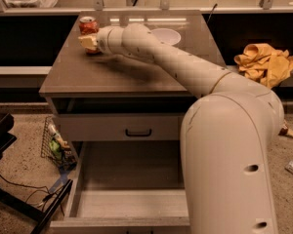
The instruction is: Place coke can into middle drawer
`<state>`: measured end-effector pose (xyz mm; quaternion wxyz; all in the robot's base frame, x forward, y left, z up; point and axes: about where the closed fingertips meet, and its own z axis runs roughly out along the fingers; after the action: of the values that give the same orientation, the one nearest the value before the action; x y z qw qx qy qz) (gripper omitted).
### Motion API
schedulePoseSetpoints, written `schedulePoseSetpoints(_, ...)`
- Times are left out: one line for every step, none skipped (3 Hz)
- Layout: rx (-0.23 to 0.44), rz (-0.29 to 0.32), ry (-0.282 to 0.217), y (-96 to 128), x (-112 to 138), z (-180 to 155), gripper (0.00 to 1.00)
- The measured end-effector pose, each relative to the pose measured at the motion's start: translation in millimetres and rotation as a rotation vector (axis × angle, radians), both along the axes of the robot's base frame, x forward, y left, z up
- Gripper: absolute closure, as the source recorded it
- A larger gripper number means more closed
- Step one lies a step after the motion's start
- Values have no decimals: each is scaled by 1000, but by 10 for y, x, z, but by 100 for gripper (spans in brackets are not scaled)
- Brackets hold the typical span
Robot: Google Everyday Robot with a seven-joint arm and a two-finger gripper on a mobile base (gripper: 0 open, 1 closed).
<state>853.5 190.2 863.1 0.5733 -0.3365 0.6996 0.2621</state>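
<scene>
The coke can [88, 25], red-orange with a silver top, stands upright at the far left of the cabinet top [112, 74]. My gripper [88, 42] is just in front of the can, low over the top and overlapping the can's lower part; whether it grips the can does not show. The middle drawer [129, 204] is pulled open at the bottom, its pale grey floor bare. My arm covers its right side.
A white bowl [166, 35] sits on the cabinet top behind my arm. The upper drawer [107, 127] with a black handle is closed. A yellow cloth [263, 62] lies to the right. A wire basket [57, 145] and black gear [0, 135] are on the floor at left.
</scene>
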Motion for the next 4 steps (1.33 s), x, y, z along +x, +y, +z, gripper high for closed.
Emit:
schedulePoseSetpoints(0, 2, 1, 19, -4, -7, 100)
schedulePoseSetpoints(-2, 12, -31, 7, 45, 260, 100)
schedulePoseSetpoints(8, 7, -78, -176, 23, 719, 100)
schedulePoseSetpoints(43, -23, -146, -582, -254, 1255, 100)
